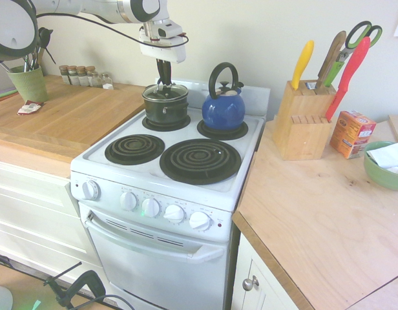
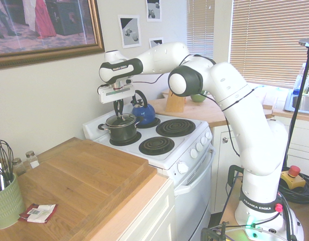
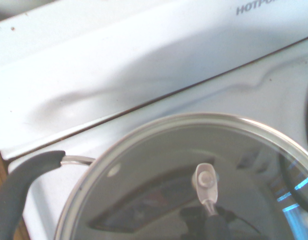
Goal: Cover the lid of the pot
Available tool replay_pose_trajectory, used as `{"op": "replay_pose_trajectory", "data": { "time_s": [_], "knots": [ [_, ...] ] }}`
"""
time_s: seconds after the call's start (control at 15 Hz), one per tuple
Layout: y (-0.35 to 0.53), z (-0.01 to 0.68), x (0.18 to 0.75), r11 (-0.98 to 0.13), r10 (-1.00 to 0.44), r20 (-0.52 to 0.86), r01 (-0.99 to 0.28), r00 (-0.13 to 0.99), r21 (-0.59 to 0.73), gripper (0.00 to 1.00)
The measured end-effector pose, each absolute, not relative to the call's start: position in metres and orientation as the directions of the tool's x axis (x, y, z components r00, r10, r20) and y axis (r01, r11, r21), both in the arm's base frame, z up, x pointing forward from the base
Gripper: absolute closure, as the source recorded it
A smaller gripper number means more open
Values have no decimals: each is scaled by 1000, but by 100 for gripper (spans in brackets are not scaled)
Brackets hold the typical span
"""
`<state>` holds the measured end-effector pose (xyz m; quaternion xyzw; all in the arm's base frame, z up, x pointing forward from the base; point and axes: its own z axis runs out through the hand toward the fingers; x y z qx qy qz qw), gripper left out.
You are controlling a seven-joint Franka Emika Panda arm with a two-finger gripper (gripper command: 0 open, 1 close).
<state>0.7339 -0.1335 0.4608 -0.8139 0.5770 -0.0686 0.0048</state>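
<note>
I've got the gripper [image 1: 163, 82] clamped on the lid [image 1: 165, 91] knob, lid sitting on the pot [image 1: 165, 106], upper left of frame, rear burner. I'd check the rim seats flush all round, then release straight up.

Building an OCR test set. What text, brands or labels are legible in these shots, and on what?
"FRANKA EMIKA": arm, on the dark band near the wrist.
"FRANKA EMIKA": arm's base band.
"HOTPO", cut off at the picture's edge: stove back panel.
Orange box: print too small to read.
Stove knobs, spice jars, packet: markings unreadable.
</note>
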Motion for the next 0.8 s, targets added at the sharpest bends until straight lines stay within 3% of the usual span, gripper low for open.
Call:
{"op": "replay_pose_trajectory", "data": {
  "time_s": [0.33,0.4,0.8],
  "knots": [
    [-132,458,735,-334,-940,108,-938,324,-90,100],
    [-132,458,735,-334,-940,107,-938,324,-90,0],
    [-132,460,735,-335,-940,108,-938,325,-94,0]
  ]
}}
